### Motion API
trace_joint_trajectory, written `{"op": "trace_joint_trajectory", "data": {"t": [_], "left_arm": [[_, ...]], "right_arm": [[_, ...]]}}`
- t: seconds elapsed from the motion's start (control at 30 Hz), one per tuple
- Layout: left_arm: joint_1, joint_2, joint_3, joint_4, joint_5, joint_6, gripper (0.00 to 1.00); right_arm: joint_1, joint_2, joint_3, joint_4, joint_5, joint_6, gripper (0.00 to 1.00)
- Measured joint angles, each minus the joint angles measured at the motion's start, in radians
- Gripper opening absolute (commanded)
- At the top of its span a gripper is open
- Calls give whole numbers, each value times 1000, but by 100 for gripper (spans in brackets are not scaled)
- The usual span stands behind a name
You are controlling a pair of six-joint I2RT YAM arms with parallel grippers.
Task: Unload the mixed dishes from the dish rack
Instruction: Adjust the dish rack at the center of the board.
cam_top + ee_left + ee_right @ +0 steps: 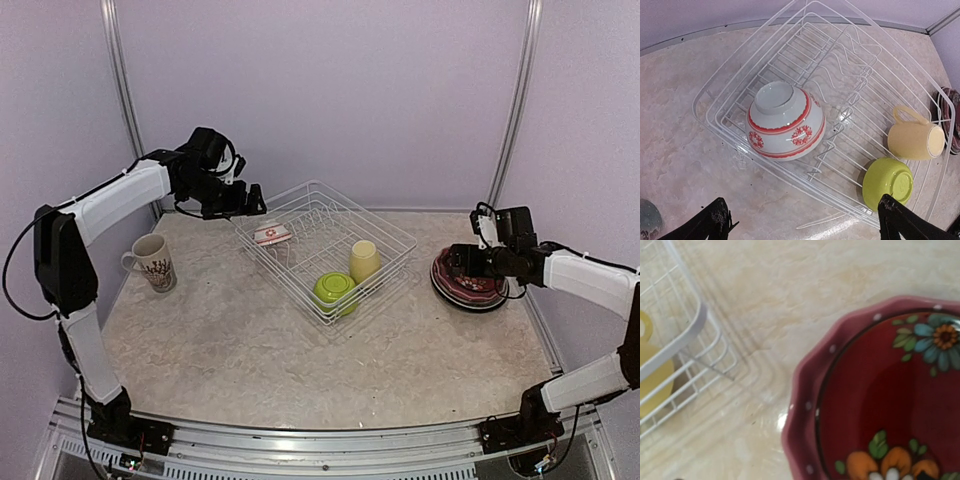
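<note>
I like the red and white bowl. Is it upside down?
Upside down. The red-white bowl has its foot ring facing up, rim down in the dish rack.

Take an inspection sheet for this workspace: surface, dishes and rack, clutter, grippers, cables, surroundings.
Surface: beige marbled table.
Job's things: dish rack holds red-white bowl and lime green bowl, both upside down, plus yellow cup; mug upright on the table left of the rack; plate stack on the table to its right.
Clutter: nothing seen.
Grippers: left gripper open, aimed at the red-white bowl; right gripper over the plate stack, jaws open.
Cables: black cable loops beside the left arm.
Surroundings: lilac walls, metal posts.
</note>
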Motion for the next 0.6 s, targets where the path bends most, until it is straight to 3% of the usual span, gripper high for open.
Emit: {"op": "trace_joint_trajectory", "data": {"t": [0.2,0.33,0.6], "left_arm": [[0,143,172,-48,-15,-10,99],[0,225,266,-95,-85,-98,98],[21,264,275,-127,-216,-355,79]], "right_arm": [[2,-2,-8,14,-30,-16,99],[5,-2,-20,34,-55,-21,99],[8,-2,-72,68,-82,-21,99]]}}
